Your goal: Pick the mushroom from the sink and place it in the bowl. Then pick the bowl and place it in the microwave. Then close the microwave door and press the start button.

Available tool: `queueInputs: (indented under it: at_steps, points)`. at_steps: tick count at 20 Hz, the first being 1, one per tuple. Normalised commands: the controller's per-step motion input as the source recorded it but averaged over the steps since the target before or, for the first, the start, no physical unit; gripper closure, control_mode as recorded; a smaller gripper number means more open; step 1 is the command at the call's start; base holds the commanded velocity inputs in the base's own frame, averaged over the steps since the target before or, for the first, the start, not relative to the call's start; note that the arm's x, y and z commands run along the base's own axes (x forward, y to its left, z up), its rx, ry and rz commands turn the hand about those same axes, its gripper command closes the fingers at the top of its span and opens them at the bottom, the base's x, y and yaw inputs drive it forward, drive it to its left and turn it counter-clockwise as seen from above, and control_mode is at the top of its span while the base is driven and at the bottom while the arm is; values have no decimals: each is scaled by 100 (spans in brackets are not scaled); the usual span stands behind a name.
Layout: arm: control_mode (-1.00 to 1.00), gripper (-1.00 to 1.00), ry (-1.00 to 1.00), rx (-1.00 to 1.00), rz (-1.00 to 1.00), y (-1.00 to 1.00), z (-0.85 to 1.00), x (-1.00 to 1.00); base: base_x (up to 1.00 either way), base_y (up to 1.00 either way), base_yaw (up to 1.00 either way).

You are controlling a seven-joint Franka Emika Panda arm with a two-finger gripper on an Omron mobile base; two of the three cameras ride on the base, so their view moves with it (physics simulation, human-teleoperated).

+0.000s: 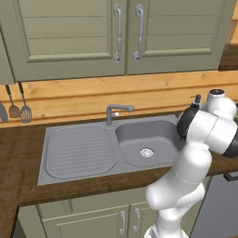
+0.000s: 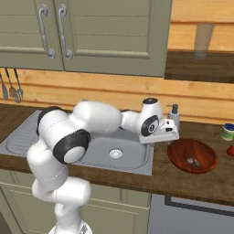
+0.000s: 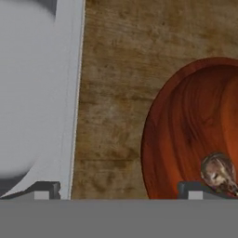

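The mushroom [image 2: 192,161] [image 3: 218,173], a tiny tan-grey lump, lies inside the reddish-brown bowl [image 2: 183,153] [image 3: 186,130] on the wooden counter, right of the sink [image 2: 132,157] [image 1: 93,153]. My gripper [image 2: 171,140] [image 3: 118,190] hangs open just above the counter, between the sink's right rim and the bowl's left rim. It holds nothing. One fingertip [image 3: 195,189] sits over the bowl close to the mushroom. The sink basin holds nothing. The microwave and its door are out of view.
A soap dispenser [image 2: 173,114] stands behind my hand at the wall. A small jar [image 2: 227,131] and a red item [image 2: 231,151] sit at the far right of the counter. The faucet [image 1: 116,111] rises behind the basin. Olive cabinets hang overhead.
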Motion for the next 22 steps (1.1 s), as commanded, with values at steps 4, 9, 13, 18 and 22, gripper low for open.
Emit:
queueInputs:
  at_steps: [4, 9, 13, 18, 22]
  points:
    - [-100, -100, 3, 3, 0, -26, -8, 13, 0, 0, 0]
    - [-100, -100, 4, 2, 0, -24, -12, 3, 0, 0, 0]
    - [-100, -100, 0, 0, 0, -11, -21, 9, 0, 0, 0]
    - [-100, -100, 0, 1, 0, -17, -29, 9, 0, 0, 0]
    - [-100, -100, 0, 0, 0, -13, -30, 3, 0, 0, 0]
